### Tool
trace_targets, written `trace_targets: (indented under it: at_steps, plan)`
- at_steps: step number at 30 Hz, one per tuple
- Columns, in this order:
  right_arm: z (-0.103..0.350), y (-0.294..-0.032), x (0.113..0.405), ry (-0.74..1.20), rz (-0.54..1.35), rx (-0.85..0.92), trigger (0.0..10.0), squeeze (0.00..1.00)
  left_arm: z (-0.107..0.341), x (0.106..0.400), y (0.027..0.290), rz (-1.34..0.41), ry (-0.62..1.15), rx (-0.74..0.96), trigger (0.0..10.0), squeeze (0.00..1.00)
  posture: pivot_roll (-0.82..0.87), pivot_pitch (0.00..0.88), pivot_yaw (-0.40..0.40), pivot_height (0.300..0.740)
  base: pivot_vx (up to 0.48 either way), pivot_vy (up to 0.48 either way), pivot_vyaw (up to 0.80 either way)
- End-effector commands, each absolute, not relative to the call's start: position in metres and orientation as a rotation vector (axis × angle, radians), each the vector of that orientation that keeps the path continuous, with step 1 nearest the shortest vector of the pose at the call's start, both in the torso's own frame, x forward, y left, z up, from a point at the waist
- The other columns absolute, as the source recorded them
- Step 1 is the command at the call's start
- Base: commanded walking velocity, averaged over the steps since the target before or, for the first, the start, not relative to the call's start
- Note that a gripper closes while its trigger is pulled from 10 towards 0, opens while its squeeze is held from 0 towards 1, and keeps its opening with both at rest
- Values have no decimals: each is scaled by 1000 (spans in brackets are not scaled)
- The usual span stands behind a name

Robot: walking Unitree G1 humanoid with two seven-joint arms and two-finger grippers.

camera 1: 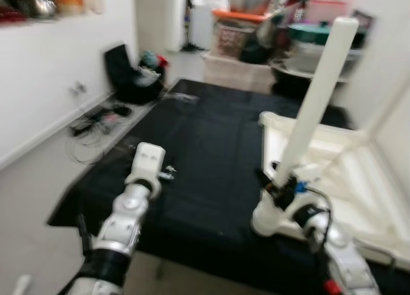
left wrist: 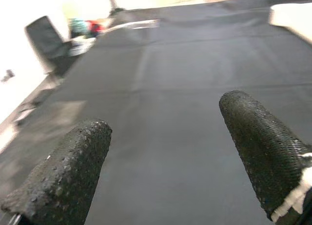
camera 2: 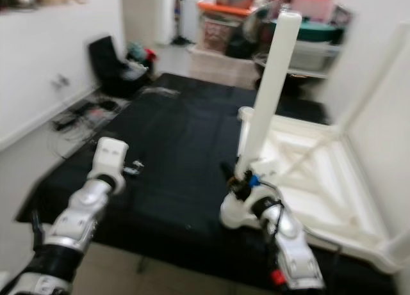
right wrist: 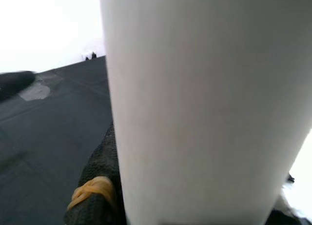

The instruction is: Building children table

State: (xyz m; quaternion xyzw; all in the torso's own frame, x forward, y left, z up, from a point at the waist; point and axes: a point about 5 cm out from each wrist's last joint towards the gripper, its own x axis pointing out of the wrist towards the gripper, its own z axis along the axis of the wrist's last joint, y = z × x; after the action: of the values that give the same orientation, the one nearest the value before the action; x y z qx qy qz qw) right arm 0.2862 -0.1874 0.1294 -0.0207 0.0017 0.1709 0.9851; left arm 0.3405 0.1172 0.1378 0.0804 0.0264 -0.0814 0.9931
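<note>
Two grippers over a black mat point(camera 1: 205, 141). Right gripper point(camera 1: 277, 183) clamped round the base of a white table leg point(camera 1: 317, 96), nearest the robot; the leg leans slightly, rising from a near corner socket of the upturned white tabletop point(camera 1: 359, 180) lying on the mat's right side. Left gripper point(left wrist: 165, 152) hovers above bare mat, fingers point(left wrist: 258, 142) spread wide, holding nothing. Farther left, cables point(camera 1: 96, 125) on the floor along the wall. Beyond, stacked storage bins point(camera 1: 237, 36), blurred.

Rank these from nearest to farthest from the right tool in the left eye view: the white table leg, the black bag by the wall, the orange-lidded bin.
1. White table leg: held in the right tool.
2. Black bag: far left, by the wall.
3. Orange-lidded bin: at the back, beyond the black mat.
</note>
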Motion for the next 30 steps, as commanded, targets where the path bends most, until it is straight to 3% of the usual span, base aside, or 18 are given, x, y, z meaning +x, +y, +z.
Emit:
trace_targets:
  at_steps: [1, 13, 23, 28, 30]
  plan:
    - [90, -192, 277, 195, 317, -51, 0, 0, 139, 341, 109, -190, 52, 154, 10000, 0, 35, 0, -55, 740, 281, 0, 0]
    - [90, -192, 277, 195, 318, -52, 0, 0, 139, 341, 109, -190, 49, 153, 10000, 0, 36, 0, -56, 740, 307, 0, 0]
    - [90, -191, 276, 208, 342, -51, 0, 0, 139, 340, 104, -213, 40, 146, 10000, 0, 36, 0, -60, 740, 0, 0, 0]
    - [93, -184, 272, 198, 437, -46, 0, 0, 139, 340, 105, -211, 41, 143, 10000, 0, 35, 0, -63, 740, 0, 0, 0]
    - [96, -173, 265, 190, 560, -32, 0, 0, 138, 339, 107, -210, 45, 142, 10000, 0, 37, 0, -69, 740, 0, 0, 0]
